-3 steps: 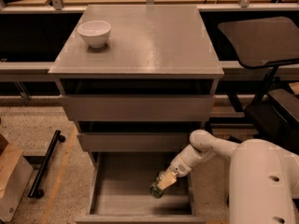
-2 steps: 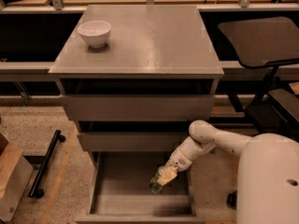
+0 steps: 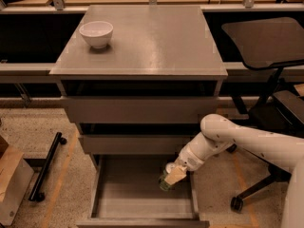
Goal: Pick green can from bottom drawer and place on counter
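Observation:
The bottom drawer (image 3: 124, 196) is pulled open below the two narrower shut drawers. My gripper (image 3: 174, 175) reaches into its right rear part from the right. Its tan fingers are closed around the green can (image 3: 166, 179), whose silver top shows just above them. The can is tilted and seems held slightly above the drawer floor. The grey counter (image 3: 152, 42) is the top of the cabinet, well above the gripper.
A white bowl (image 3: 96, 33) stands on the counter's back left. A black office chair (image 3: 268, 44) stands to the right, its wheeled base (image 3: 236, 203) near my arm. A black wheeled bar (image 3: 45, 167) and a cardboard box (image 3: 9, 186) lie on the floor at left.
My gripper and the green can have moved slightly up and to the right inside the bottom drawer. The arm's elbow has shifted right.

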Robot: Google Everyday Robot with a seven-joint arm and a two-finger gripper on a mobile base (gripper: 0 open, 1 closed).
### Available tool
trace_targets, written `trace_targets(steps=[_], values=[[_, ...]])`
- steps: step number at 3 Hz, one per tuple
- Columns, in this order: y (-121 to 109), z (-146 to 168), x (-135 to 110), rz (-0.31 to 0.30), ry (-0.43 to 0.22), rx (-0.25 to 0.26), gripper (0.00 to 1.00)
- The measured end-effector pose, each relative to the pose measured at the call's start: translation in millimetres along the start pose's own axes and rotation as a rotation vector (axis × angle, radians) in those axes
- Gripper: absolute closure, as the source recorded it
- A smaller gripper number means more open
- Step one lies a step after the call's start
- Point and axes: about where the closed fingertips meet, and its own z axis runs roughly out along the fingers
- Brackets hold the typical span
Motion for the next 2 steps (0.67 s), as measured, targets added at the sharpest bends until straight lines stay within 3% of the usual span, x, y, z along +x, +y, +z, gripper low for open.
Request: trace_targets(steps=[1, 2], values=[[2, -44, -14, -0.01, 0.037, 0.095, 1.0], [-19, -92, -37, -0.025, 0.091, 0.182, 1.0]])
